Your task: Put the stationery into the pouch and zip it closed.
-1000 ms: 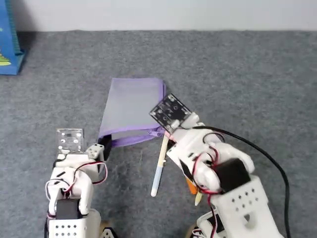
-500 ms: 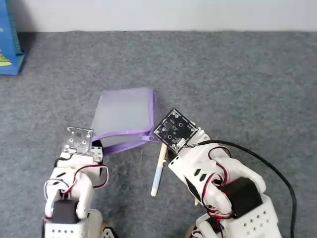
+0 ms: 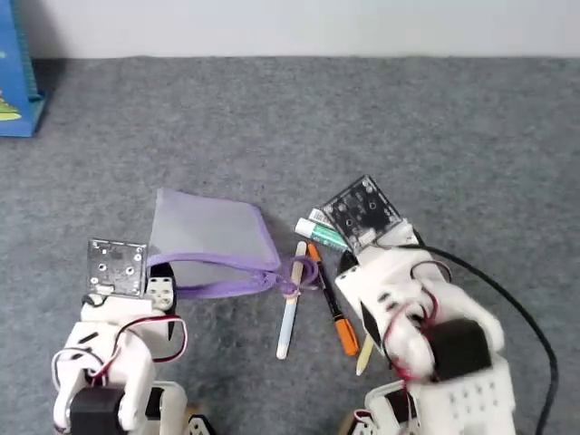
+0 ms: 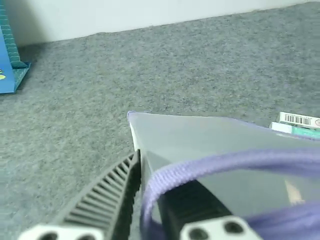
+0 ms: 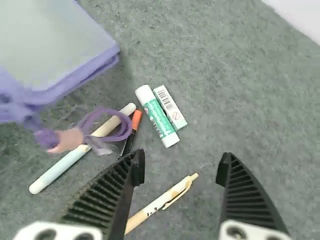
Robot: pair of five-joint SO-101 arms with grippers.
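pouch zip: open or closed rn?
Open. In the left wrist view the pouch mouth gapes: its two purple zipper edges stand apart, and the left gripper grips one of them.

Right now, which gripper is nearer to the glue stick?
Right. The right gripper hangs open close by the glue stick. The left gripper holds the pouch at its far end, with the whole pouch between it and the stick.

You had a blue box [image 3: 14,100] at the far left edge of the grey carpet [image 3: 435,136], beside the white wall [image 3: 299,27].
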